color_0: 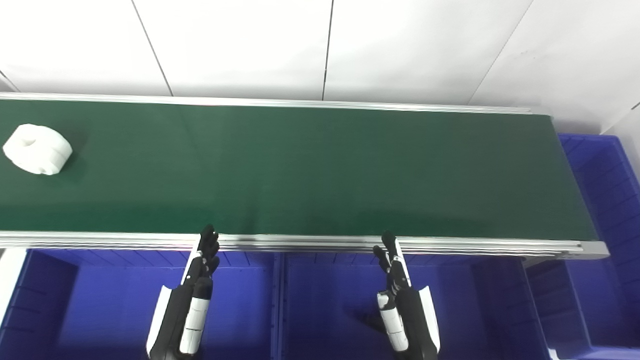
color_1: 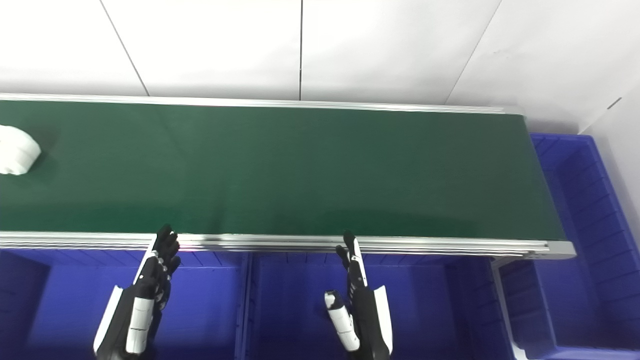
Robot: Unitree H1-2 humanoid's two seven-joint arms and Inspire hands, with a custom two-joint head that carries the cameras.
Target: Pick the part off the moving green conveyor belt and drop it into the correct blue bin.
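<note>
A white ring-shaped part (color_0: 37, 148) lies on the green conveyor belt (color_0: 310, 170) at its far left end; in the right eye view the part (color_1: 17, 149) is cut by the picture's left edge. My left hand (color_0: 192, 295) is open and empty, fingers pointing up at the belt's near rail, above a blue bin (color_0: 125, 305). My right hand (color_0: 400, 295) is open and empty too, above the middle blue bin (color_0: 320, 300). Both hands are far from the part.
The belt's silver near rail (color_0: 300, 242) runs just above my fingertips. Another blue bin (color_0: 605, 200) stands at the belt's right end. A white panelled wall (color_0: 320, 50) rises behind the belt.
</note>
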